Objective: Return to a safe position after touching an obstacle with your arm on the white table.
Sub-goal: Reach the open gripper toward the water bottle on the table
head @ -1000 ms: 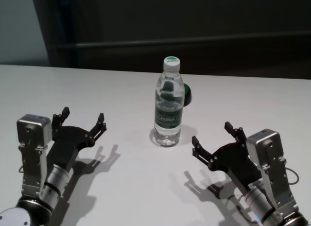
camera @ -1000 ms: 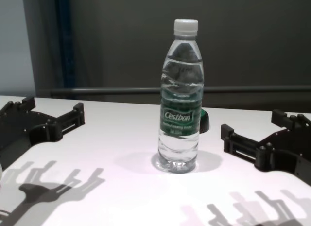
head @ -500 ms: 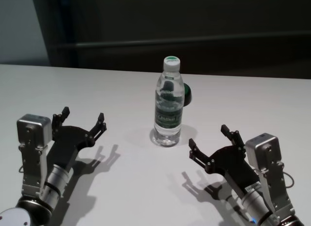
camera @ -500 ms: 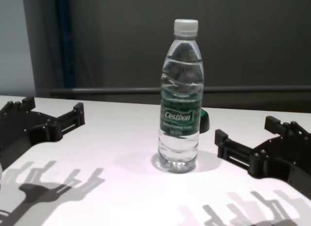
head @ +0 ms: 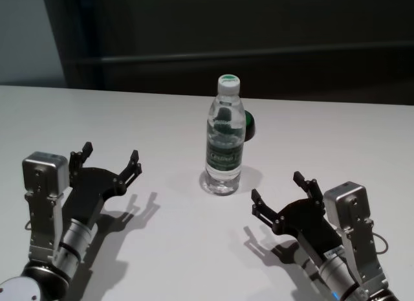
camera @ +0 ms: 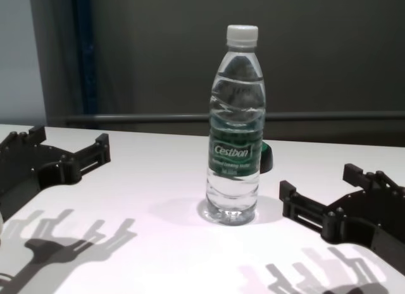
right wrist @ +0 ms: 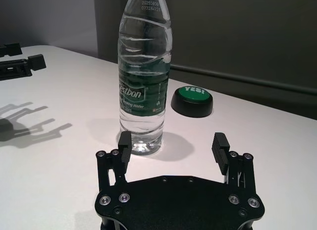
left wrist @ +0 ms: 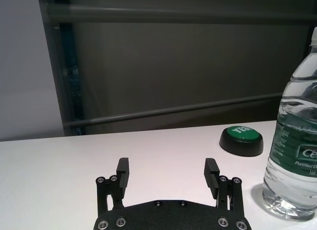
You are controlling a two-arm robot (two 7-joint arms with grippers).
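1. Standing upright on the white table (head: 162, 249), the water bottle (head: 224, 140) is ahead of and between our two grippers, white cap on, dark green label reading "Cestbon" in the chest view.
2. Our right gripper (head: 280, 195) sits low over the table just beside the bottle's base, apart from it. Its two fingers are spread wide and hold nothing. In the right wrist view the bottle (right wrist: 144, 76) rises just beyond the finger (right wrist: 125, 143) on one side; we see a gap between them.
3. Our left gripper (head: 108, 160) is parked well apart from the bottle on the other side, fingers likewise spread wide, empty. From its wrist camera the bottle (left wrist: 296, 141) shows off to one side of the fingertips (left wrist: 122, 171).
4. A low black puck with a green top (right wrist: 192, 100) lies on the table just behind the bottle, farther from both grippers.
5. Both grippers cast hard shadows on the tabletop beneath them.
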